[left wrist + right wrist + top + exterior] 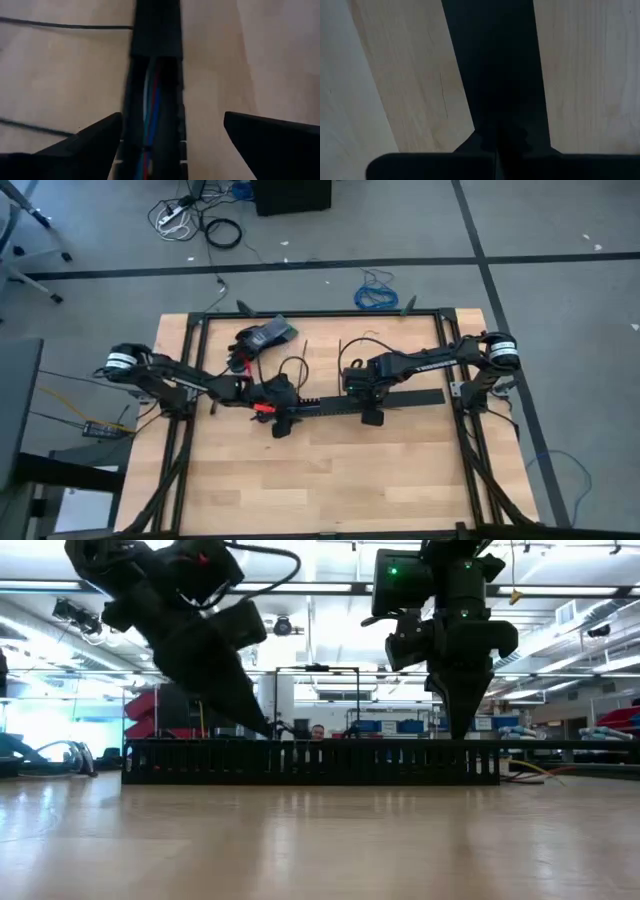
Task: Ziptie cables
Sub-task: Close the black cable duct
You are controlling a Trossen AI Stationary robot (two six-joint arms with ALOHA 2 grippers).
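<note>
The cables, blue, red and white, lie lengthwise inside a long black slotted channel across the table's middle. A flat black cover closes the channel's farther stretch. My left gripper is open, one finger on each side of the channel's uncovered part, slanting along it; I see no touch. My right gripper is shut and points straight down at the cover. Two zipties, thin black strips, stand upright from the channel. My right gripper sets its shut fingertips on the top of the channel's cover, about midway along the channel, from above and pointing down. The channel lies flat on the table under them.
A curled wire loop hangs from one arm. A dark grey object sits at the far left. Black frame rails run along the table's sides and far edge. Bare wood fills the near half.
</note>
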